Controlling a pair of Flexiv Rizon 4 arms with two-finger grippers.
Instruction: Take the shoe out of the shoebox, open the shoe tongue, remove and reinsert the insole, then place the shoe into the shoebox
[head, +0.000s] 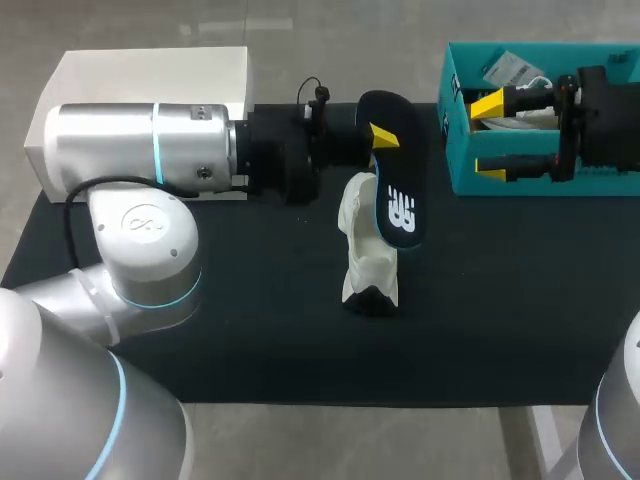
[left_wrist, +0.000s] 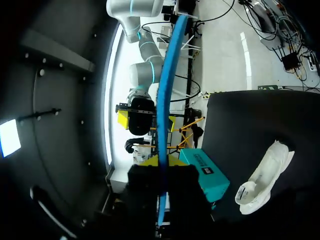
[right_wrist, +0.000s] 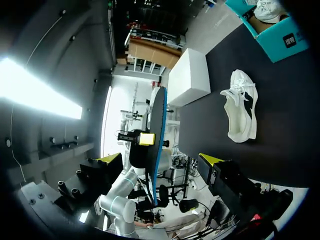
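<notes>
Insole pinched tight in L gripper, held up just beside white shoe resting mid black table. R gripper spread wide, empty, over teal shoebox, 2 yellow tips apart.

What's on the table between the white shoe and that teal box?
Nothing rests there: the head view shows bare black mat between shoe and shoebox. The insole is held in the air.
</notes>
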